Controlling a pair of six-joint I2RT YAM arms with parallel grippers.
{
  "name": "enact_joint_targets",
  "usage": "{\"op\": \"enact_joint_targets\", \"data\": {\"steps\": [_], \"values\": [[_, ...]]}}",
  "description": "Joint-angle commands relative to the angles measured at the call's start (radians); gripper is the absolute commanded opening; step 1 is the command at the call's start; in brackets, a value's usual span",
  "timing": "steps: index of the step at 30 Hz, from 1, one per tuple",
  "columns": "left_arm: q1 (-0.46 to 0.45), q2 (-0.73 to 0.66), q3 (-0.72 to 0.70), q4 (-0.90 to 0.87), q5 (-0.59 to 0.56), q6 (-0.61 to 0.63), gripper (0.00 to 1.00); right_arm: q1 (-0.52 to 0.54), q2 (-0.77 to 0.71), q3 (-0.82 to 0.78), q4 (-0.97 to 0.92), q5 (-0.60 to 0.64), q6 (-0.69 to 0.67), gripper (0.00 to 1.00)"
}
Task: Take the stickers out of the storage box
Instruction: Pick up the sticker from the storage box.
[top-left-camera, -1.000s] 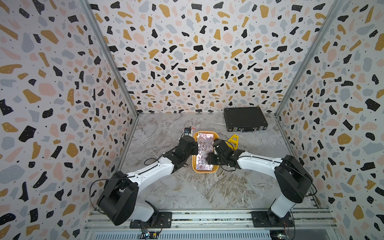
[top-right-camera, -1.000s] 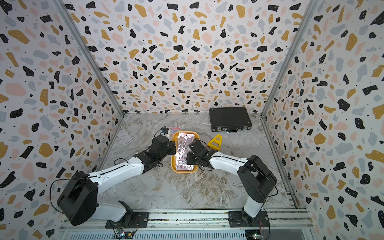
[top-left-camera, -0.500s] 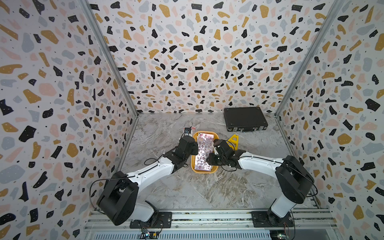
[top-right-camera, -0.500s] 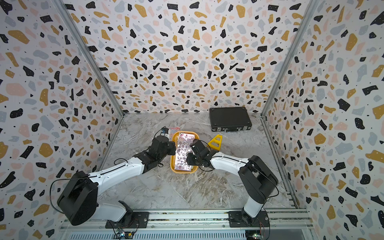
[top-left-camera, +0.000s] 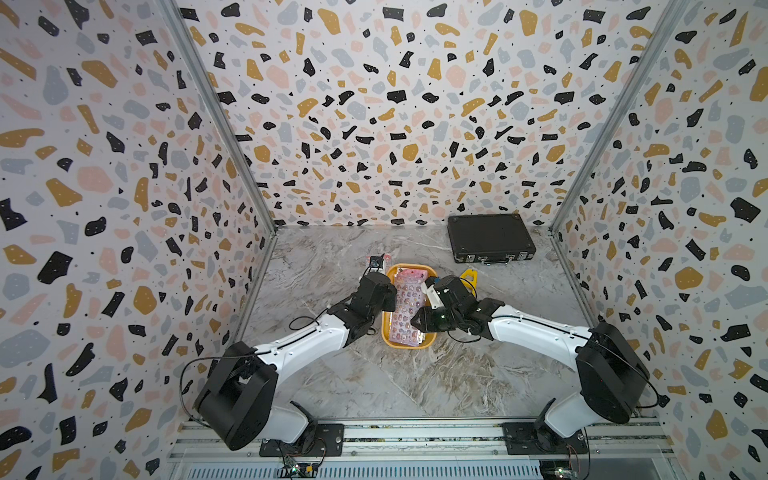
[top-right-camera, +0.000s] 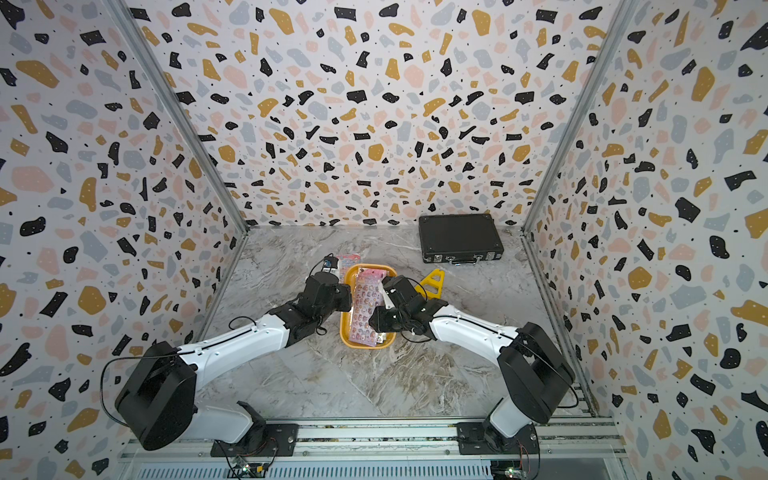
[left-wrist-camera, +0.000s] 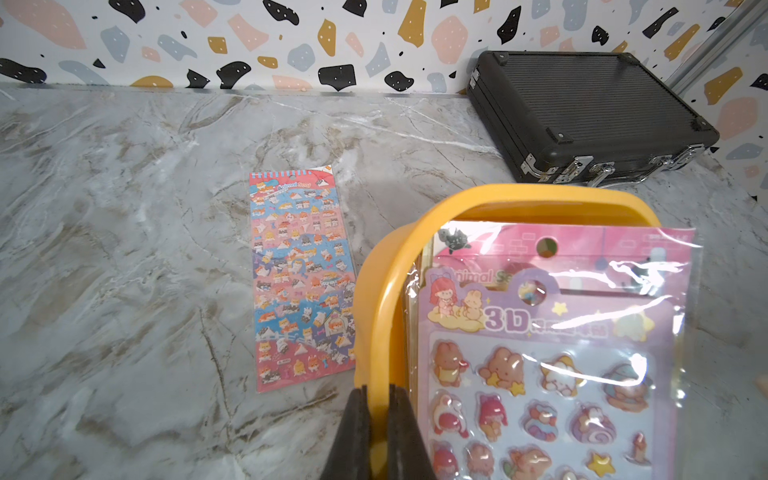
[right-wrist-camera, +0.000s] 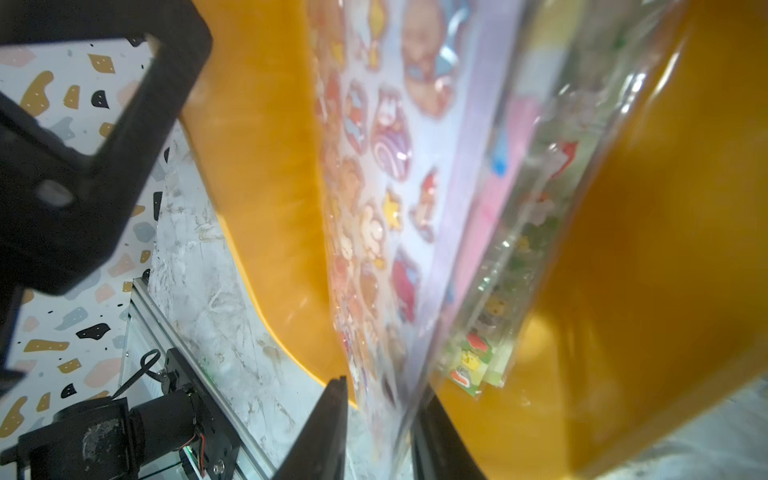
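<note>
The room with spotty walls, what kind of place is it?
Probably a robot test booth, not a home: spotty walls box in a small marble-patterned table, and two robot arms are bolted to a metal rail along its front.

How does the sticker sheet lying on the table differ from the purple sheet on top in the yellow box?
The table sheet lies flat on the marble, untouched; the purple sheet sits tilted in the storage box, its edge between the fingers of the right gripper. The table sheet is red and blue with tiny, crowded stickers; the purple sheet has fewer, larger, puffy ones. Both are rectangular cartoon-animal sheets, the purple one in a glossy clear sleeve.
</note>
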Motion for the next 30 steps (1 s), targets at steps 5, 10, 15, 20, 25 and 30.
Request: {"op": "enact_joint_targets", "data": {"steps": [5,10,15,20,25,30], "values": [[-0.008,0.007,0.038,0.039,-0.018,0.013,0.00,-0.001,-0.022,0.051,-0.131,0.084,-0.034,0.16],[-0.010,0.008,0.043,0.035,-0.021,0.015,0.00,-0.003,-0.019,0.054,-0.144,0.111,-0.042,0.05],[-0.010,0.011,0.048,0.022,-0.034,0.012,0.00,-0.003,-0.043,0.056,-0.197,0.207,-0.053,0.00],[-0.011,0.019,0.058,0.005,-0.041,0.009,0.00,-0.004,-0.066,0.047,-0.232,0.248,-0.067,0.01],[-0.011,0.021,0.066,-0.004,-0.039,0.007,0.00,-0.029,-0.058,0.028,-0.228,0.222,-0.066,0.12],[-0.013,0.027,0.071,-0.011,-0.037,0.007,0.00,-0.047,-0.065,0.020,-0.207,0.192,-0.059,0.28]]}}
